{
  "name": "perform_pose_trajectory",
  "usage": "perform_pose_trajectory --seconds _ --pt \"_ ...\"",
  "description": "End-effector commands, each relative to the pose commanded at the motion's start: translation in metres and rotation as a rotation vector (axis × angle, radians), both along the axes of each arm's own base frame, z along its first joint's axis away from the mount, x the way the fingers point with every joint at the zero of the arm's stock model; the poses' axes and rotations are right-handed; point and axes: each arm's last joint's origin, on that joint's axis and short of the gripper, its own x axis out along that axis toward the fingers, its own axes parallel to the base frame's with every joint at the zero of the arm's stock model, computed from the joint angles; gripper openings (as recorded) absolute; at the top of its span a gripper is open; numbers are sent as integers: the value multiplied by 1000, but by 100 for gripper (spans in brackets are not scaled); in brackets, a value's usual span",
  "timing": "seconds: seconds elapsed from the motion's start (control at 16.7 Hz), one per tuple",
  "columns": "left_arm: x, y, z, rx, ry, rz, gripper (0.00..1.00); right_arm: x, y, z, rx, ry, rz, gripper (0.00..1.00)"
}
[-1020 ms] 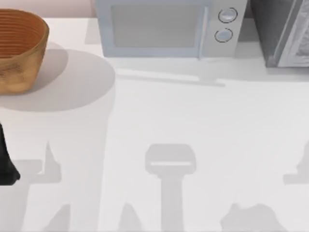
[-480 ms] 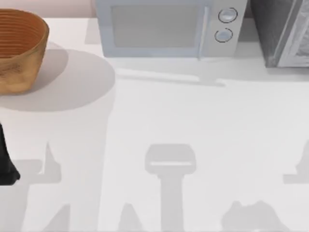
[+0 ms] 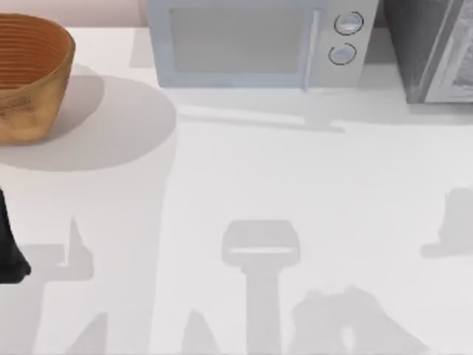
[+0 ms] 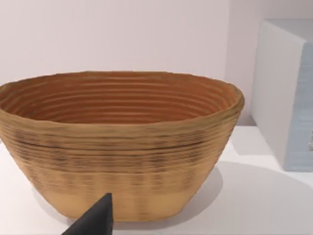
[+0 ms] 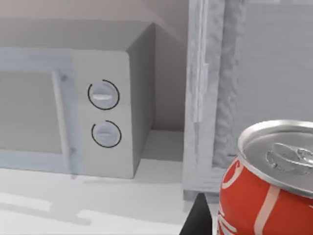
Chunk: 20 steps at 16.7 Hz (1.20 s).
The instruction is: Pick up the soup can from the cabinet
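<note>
Red can [image 5: 266, 181] with a grey top stood close before our right wrist camera beside the cabinet [image 5: 210, 98]; claw state undeterminable.

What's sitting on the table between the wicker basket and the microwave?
Nothing: in the top view the stretch between the basket and the microwave is bare white table, crossed by shadow. The left wrist view shows the same gap.

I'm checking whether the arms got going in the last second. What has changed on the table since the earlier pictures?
In the top view, only shadows moved: the one at the table's right edge climbed toward the cabinet, and the one near the bottom edge slid left and grew. The basket, the microwave and the left arm at the left edge stayed put. Nothing was visibly taken hold of or let go.
</note>
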Motion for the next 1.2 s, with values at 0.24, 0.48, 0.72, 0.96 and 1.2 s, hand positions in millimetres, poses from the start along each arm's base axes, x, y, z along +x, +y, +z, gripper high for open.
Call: perform_pose_trajectory --seconds 0.24,0.48,0.72,0.96,1.2 --pt "0 0 0 0 0 0 100 22 0 15 3 -15 64 0" --pt "0 0 0 0 0 0 100 48 -2 24 7 -30 123 0" --pt "0 0 0 0 0 0 100 77 -3 22 7 -20 196 0" --pt "0 0 0 0 0 0 100 106 -3 14 11 -12 282 0" --pt "0 0 0 0 0 0 100 136 -8 1 7 -22 339 0"
